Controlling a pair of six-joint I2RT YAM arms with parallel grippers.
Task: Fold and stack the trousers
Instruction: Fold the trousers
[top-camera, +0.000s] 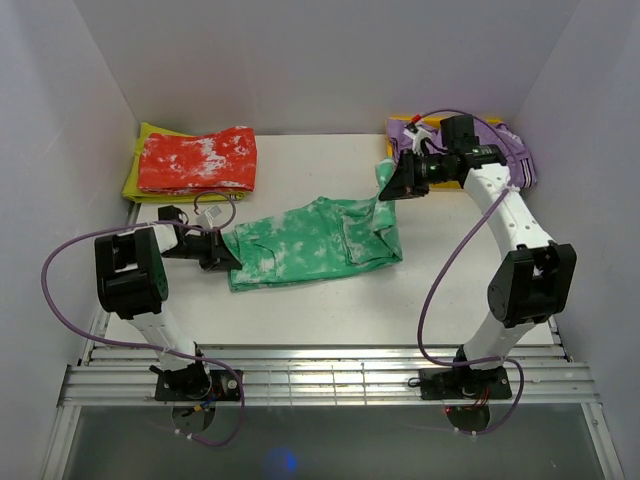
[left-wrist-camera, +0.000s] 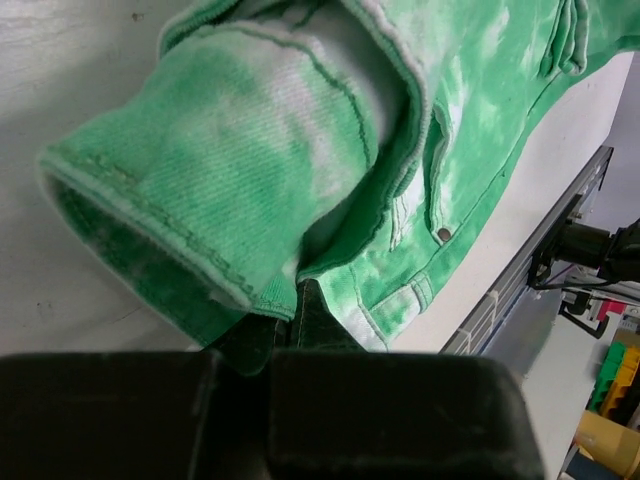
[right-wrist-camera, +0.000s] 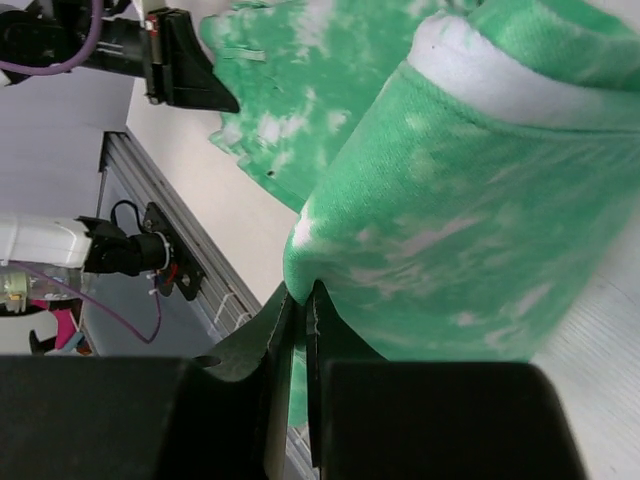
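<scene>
- My left gripper (left-wrist-camera: 298, 305) is pinched tight on the left edge of the green tie-dye trousers (top-camera: 310, 240).
- My right gripper (right-wrist-camera: 300, 300) is clamped on their far right corner.
- The trousers lie bunched mid-table (top-camera: 300, 160), between both arms.

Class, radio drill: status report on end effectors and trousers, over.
Left end effector shut on trousers. Right end effector shut on them too. Red-and-white garment, purple garment at back corners.

The trousers (top-camera: 310, 243), bright green with white tie-dye blotches, lie loosely folded and rumpled at the middle of the frame, their upper-right corner raised.
</scene>
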